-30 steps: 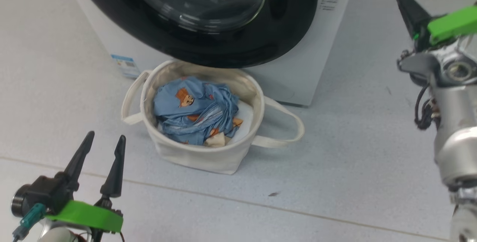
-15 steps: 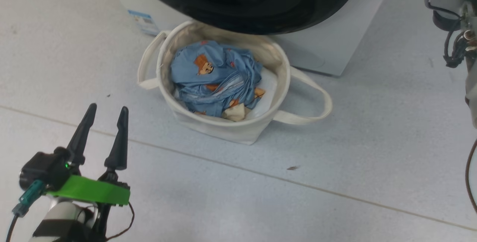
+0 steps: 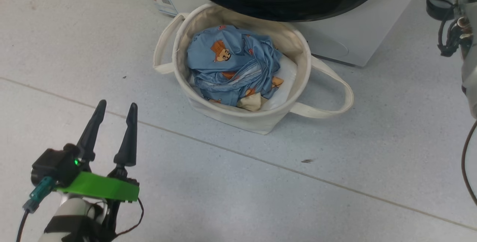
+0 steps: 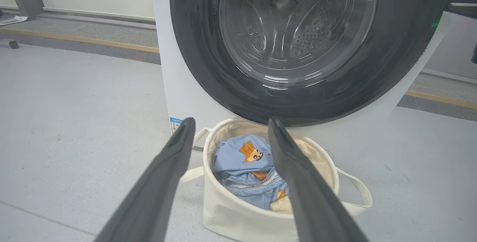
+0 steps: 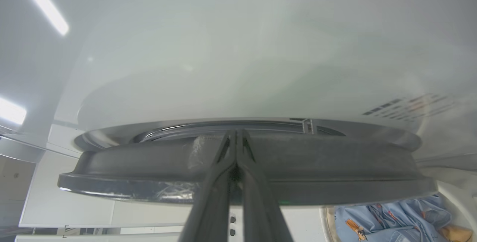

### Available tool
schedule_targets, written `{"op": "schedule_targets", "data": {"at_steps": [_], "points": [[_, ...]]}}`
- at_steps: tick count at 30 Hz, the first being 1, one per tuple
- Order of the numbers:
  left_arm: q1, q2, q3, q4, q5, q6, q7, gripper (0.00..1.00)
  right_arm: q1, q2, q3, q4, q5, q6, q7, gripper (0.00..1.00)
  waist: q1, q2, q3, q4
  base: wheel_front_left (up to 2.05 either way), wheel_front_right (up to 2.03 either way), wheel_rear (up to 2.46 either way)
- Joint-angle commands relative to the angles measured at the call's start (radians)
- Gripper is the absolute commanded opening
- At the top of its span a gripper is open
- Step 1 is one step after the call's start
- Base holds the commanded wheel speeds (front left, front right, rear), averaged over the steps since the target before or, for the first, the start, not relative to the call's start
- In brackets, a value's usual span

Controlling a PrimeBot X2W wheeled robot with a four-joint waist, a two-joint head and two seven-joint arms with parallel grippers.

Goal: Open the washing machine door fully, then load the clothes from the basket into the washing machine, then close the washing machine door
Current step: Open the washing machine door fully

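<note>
The basket (image 3: 242, 121) stands on the floor against the washing machine (image 3: 357, 37), under the black rim of the washing machine door (image 3: 283, 0). The clothes (image 3: 231, 67), blue bear-print fabric with a cream cloth (image 3: 251, 103), lie inside it. My left gripper (image 3: 117, 104) hovers open and empty, near-left of the basket. In the left wrist view it (image 4: 231, 121) points at the basket (image 4: 231, 216), clothes (image 4: 238, 160) and door (image 4: 201, 59). My right gripper (image 5: 235, 132) is shut, its tips against the edge of the door's rim (image 5: 335, 160).
A white pad (image 3: 285, 82) lines the basket under the clothes. A blue label (image 3: 162, 2) marks the machine's low corner. My right arm's wrist (image 3: 466, 29) hangs at the right edge. Open grey floor (image 3: 335, 182) with a seam line surrounds the basket.
The head camera has turned, so the machine and basket slid up and right and my right gripper's fingers left the picture. The left gripper stays open.
</note>
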Motion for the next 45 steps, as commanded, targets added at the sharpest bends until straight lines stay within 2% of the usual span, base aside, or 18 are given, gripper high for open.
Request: {"op": "schedule_targets", "data": {"at_steps": [1, 11, 26, 30, 32, 45], "points": [[-0.036, 0.027, 0.046, -0.020, 0.011, -0.004, -0.013, 1.00, -0.055, 0.026, 0.008, -0.026, -0.005, 0.001, -0.001, 0.00, -0.0001, 0.0000, 0.001, 0.004, 0.00, 0.00, 0.00], [-0.018, 0.020, 0.041, -0.003, 0.016, -0.005, -0.013, 1.00, 0.018, 0.067, 0.060, -0.041, -0.013, 0.001, 0.107, 0.00, -0.0001, 0.0000, -0.045, -0.001, 0.00, 0.00, 0.00], [0.032, 0.029, 0.038, 0.011, 0.035, -0.006, -0.013, 1.00, 0.257, 0.125, 0.186, -0.205, 0.051, 0.001, 0.261, 0.00, -0.0001, 0.0000, -0.155, -0.043, 0.00, 0.00, 0.00], [0.046, 0.028, 0.040, 0.018, 0.043, -0.006, -0.013, 1.00, 0.327, 0.126, 0.268, -0.265, 0.126, 0.001, 0.283, 0.00, -0.0001, 0.0000, -0.185, -0.052, 0.00, 0.00, 0.00], [0.059, 0.026, 0.041, 0.022, 0.048, -0.006, -0.013, 1.00, 0.377, 0.126, 0.340, -0.307, 0.182, 0.001, 0.282, 0.00, -0.0001, 0.0000, -0.207, -0.060, 0.00, 0.00, 0.00], [0.093, 0.031, 0.037, 0.023, 0.057, 0.009, -0.012, 1.00, 0.515, 0.126, 0.598, -0.435, 0.376, 0.001, 0.228, 0.00, -0.0001, 0.0000, -0.266, -0.075, 0.00, 0.00, 0.00]]}}
